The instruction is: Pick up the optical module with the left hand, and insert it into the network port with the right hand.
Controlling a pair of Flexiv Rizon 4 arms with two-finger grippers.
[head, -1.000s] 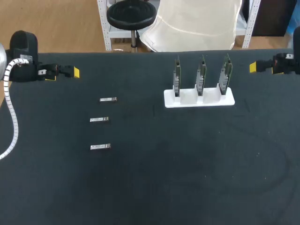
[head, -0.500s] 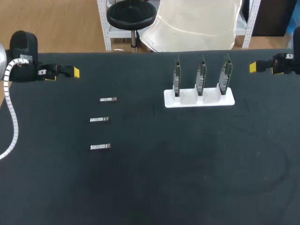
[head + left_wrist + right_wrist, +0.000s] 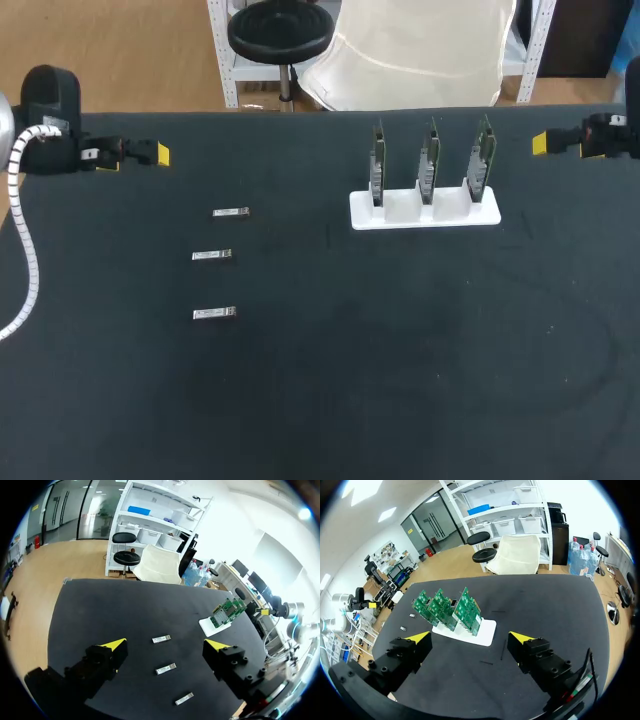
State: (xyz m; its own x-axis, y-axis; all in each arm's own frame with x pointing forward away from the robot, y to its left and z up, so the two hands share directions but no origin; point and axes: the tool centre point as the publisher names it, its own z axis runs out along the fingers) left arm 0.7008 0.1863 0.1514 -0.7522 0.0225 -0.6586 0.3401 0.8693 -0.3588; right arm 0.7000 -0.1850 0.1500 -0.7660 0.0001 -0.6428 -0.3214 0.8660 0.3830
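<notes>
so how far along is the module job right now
Nothing looks done yet. All three optical modules lie on the table, none plugged into the boards in the white holder. Nothing is in hand: the left gripper and right gripper are both open and empty, out by the table's far corners. Left: the pick-up with the left, probably a hand-over, then insertion with the right.

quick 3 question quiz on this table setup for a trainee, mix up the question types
1. How many optical modules lie on the table? A two, B three, C five.
2. Fill in: the three green boards stand upright in a ____ holder.
3. True or false: the left gripper is shut on a module.
Key: 1 B; 2 white; 3 false, its fingers stand open, holding nothing.
</notes>
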